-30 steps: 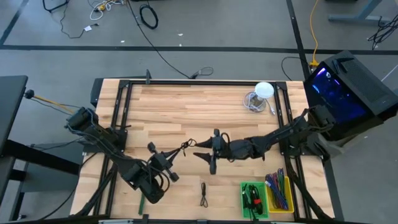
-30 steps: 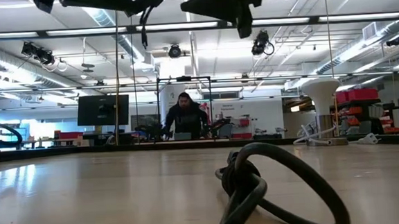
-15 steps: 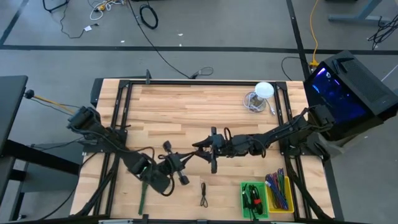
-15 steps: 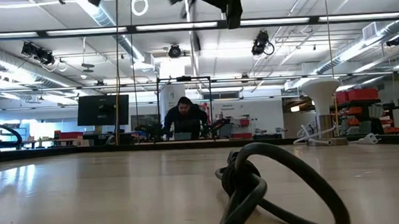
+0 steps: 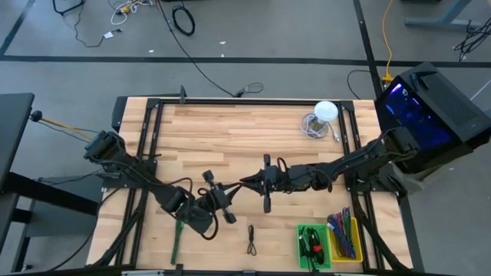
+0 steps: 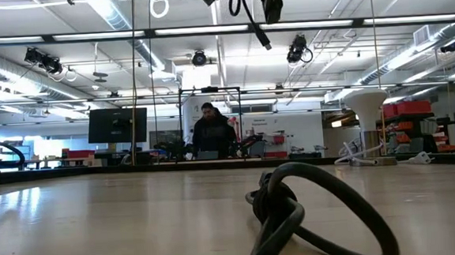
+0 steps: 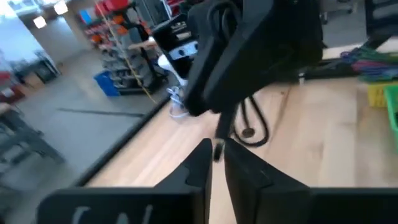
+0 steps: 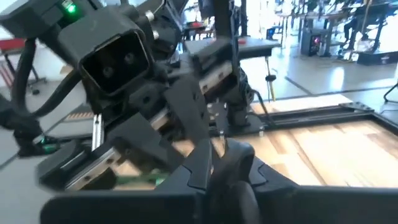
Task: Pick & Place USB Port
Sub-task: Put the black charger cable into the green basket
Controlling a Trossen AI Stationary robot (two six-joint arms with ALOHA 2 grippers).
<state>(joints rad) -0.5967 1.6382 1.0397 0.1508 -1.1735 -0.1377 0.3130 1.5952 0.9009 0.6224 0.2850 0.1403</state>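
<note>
Above the middle of the wooden counter, the left gripper and right gripper meet, both pinched narrow on the black USB cable strung between them. A second coiled black cable lies near the front edge, beside the green bin and yellow bin.
</note>
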